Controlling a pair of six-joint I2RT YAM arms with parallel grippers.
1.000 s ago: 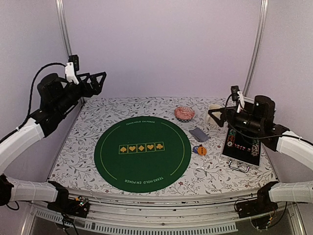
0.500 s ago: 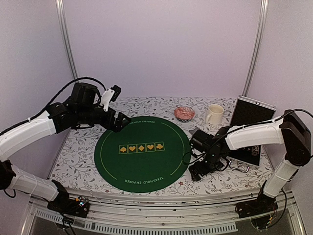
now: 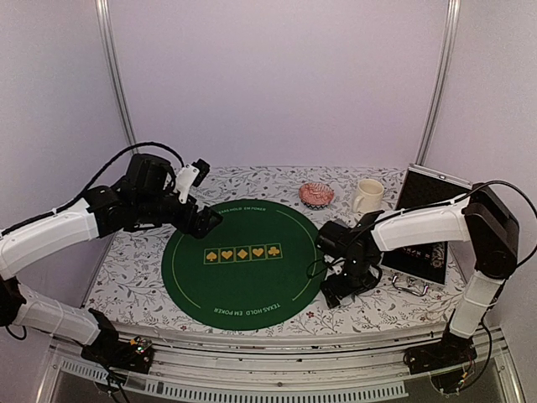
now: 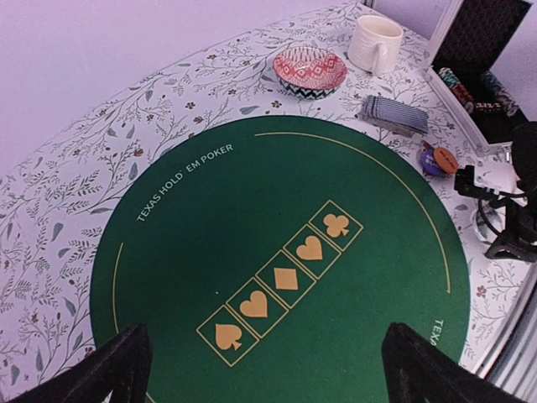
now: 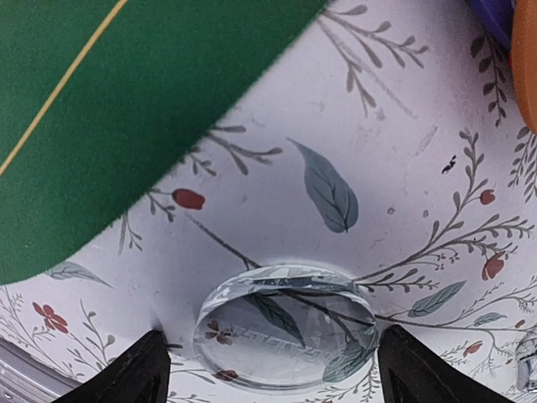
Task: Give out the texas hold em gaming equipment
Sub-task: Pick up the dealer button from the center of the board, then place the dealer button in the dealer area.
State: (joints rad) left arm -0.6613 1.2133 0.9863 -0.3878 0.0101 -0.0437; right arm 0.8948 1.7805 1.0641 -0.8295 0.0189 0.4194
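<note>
Left wrist view: open black case point(image 4: 487, 29) holds striped chip stacks point(image 4: 460, 86).

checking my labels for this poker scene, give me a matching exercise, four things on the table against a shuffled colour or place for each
Things:
1. mug
2. bowl
3. cards
4. clear disc

Colour or place:
a. pink pattern, beyond the far edge of the mat
b. cream, beside the open case
c. see-through, between the open right jaws
d. grey-blue stack, just off the mat's right side

Pairs: 1-b, 2-a, 3-d, 4-c
</note>
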